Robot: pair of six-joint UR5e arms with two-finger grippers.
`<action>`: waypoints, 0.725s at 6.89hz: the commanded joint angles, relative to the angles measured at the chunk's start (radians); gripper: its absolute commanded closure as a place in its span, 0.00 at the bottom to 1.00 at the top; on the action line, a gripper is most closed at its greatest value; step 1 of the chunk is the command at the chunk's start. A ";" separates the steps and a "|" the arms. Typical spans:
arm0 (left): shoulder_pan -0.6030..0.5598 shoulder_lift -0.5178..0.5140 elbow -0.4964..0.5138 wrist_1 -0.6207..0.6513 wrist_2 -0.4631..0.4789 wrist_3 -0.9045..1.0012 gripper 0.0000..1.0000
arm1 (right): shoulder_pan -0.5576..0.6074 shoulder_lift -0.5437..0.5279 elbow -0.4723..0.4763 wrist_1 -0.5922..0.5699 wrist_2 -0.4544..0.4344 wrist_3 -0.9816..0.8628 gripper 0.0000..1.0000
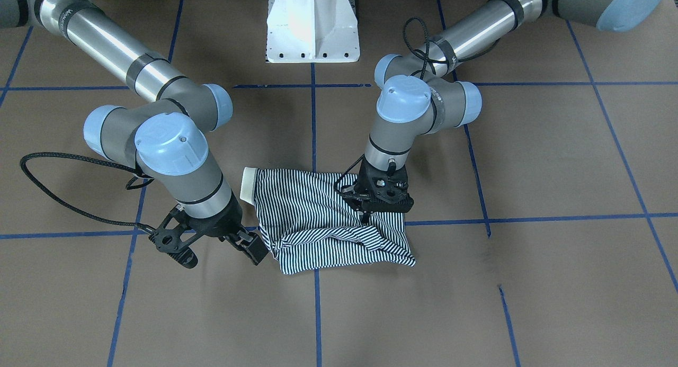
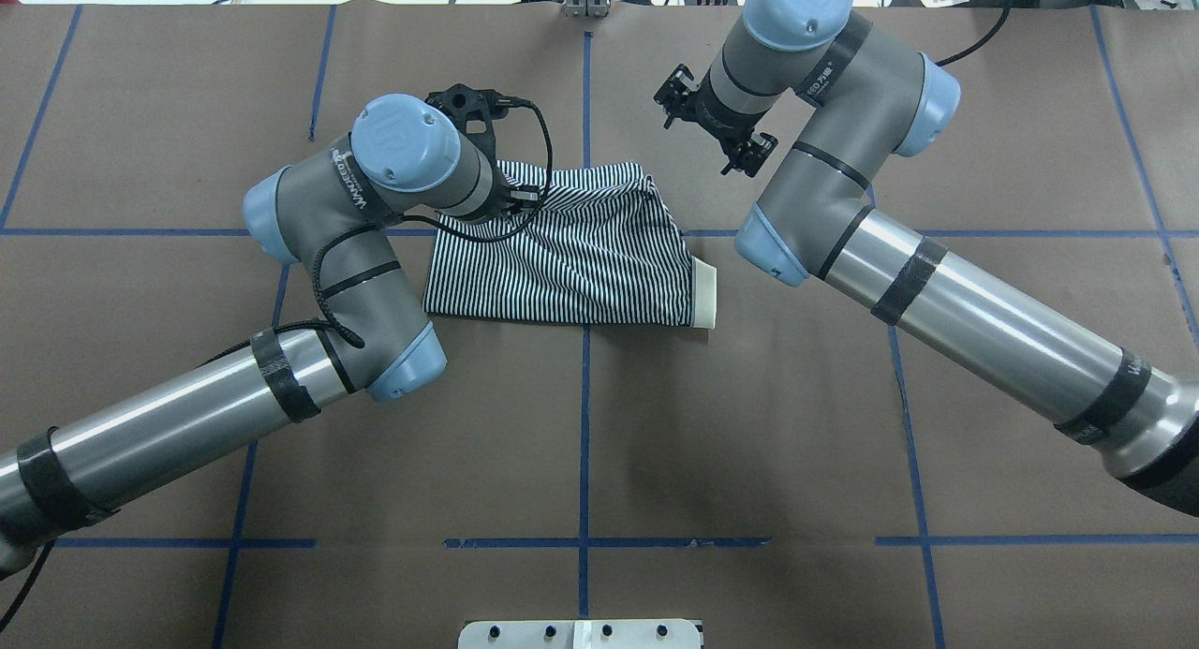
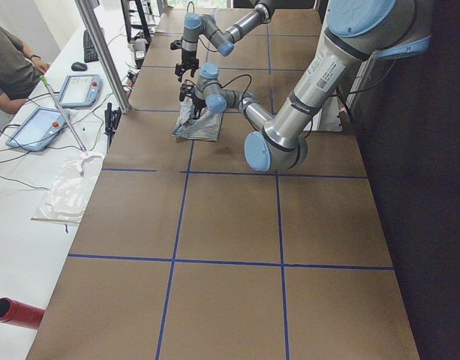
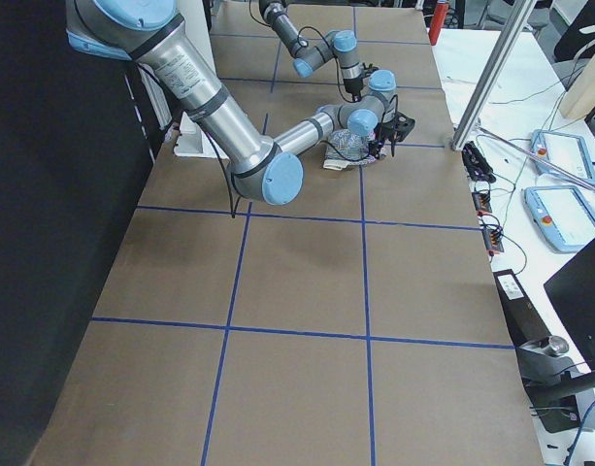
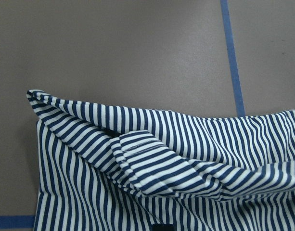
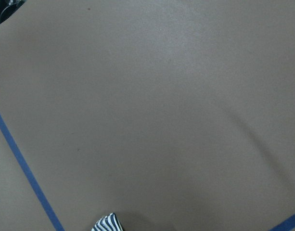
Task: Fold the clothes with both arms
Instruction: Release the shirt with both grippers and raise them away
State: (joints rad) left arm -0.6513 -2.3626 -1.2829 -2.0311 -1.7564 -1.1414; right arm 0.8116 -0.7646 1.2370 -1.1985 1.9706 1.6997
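Because the navy-and-white striped short-sleeved polo shirt [image 1: 312, 213] lies folded into a rough rectangle at the middle of the brown paper-covered table [image 1: 529, 282], its long axis runs side to side in front of the robot. The plain cream collar [image 1: 248, 184] sits at the robot's right end.

You have the black two-finger left gripper [image 1: 365, 217] down on the half at the robot's left, its tips drawn narrow into the cloth. From the way the stripes bunch toward it, I judge it has a pinch of fabric. Your black right gripper [image 1: 251, 246] is off the shirt, just beside its far corner on the collar side, and holds nothing. It stands wide open.

So the shirt lies inward from the right gripper, toward the table's centre line, and the right gripper is the nearer one to that free corner. A next fold would probably need it to take the corner, so that both arms carry the far edge evenly.

The front-facing view gives you the rumpled far edge and both tool tips. The overhead view hides the left tips under the wrist but shows the near edge lying straight. The left wrist camera shows a small hemmed flap [image 5: 137, 149] turned over on the fabric. The right wrist camera shows almost only bare table, with a tip of stripes at its bottom edge.
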 commanded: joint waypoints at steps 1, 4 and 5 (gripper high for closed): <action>-0.002 -0.053 0.094 -0.015 0.023 0.031 1.00 | 0.000 -0.019 0.016 0.002 0.001 0.000 0.01; -0.123 -0.192 0.330 -0.210 0.042 0.060 1.00 | 0.001 -0.056 0.070 -0.007 0.004 0.004 0.01; -0.125 -0.194 0.361 -0.254 0.035 0.060 1.00 | 0.000 -0.058 0.070 -0.007 0.004 0.006 0.01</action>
State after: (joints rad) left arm -0.7507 -2.5329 -0.9727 -2.2322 -1.7136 -1.0884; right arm 0.8125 -0.8181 1.3002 -1.2036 1.9737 1.7032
